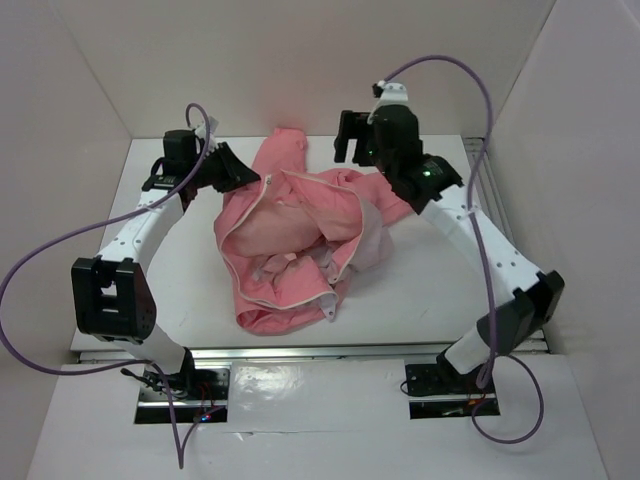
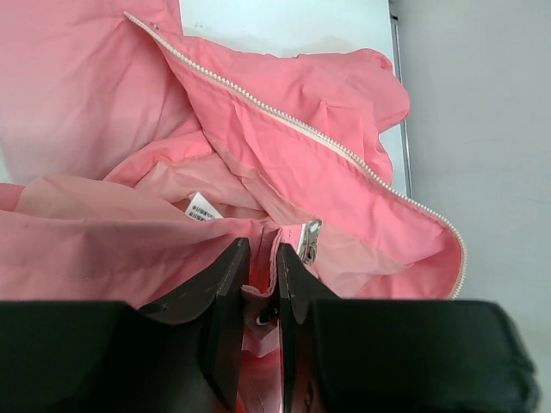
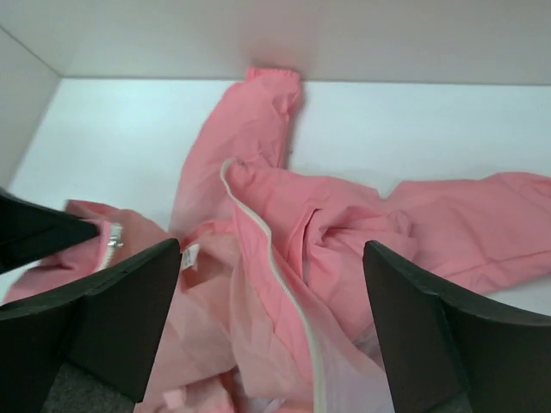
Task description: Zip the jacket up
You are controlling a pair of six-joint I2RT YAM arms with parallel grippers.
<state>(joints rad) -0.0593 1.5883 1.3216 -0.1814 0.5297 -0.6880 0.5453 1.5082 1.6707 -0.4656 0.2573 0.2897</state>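
Jacket (image 1: 290, 250) lies open and bunched at the middle of the table (image 1: 420, 290). The paler lining faces up and one sleeve (image 3: 258, 120) runs toward the back wall.

My left gripper (image 2: 261, 262) is well above the table at the jacket's left front edge, fingers nearly together with a fold of pink fabric pinched between them. The metal slider (image 2: 310, 239) is just beside my right-hand finger. It looks like I'm gripping the cloth next to it, not the slider itself. A white label (image 2: 204, 207) shows just above the pinch.

My right gripper (image 3: 271, 258) hangs above the far right of the jacket, fingers spread wide, holding nothing. Below it the other front edge stands up in a ridge, its white zipper edging (image 3: 258, 232) plain to see.

Step in hand, as I read it: bring the two zipper halves together at the bottom.

- Keep the left pinch firm so the slider end can't wander.
- Lower the right gripper onto the white edging, not the loose lining beside it.
- Follow that edge to its bottom end before closing. I can't tell from here where that end lies, since the folds hide it.
- The zipper teeth (image 2: 284, 120) curve with the cloth, so pull the edge gently taut before any mating.

Risk: the soft fabric bunches and drags the whole jacket.
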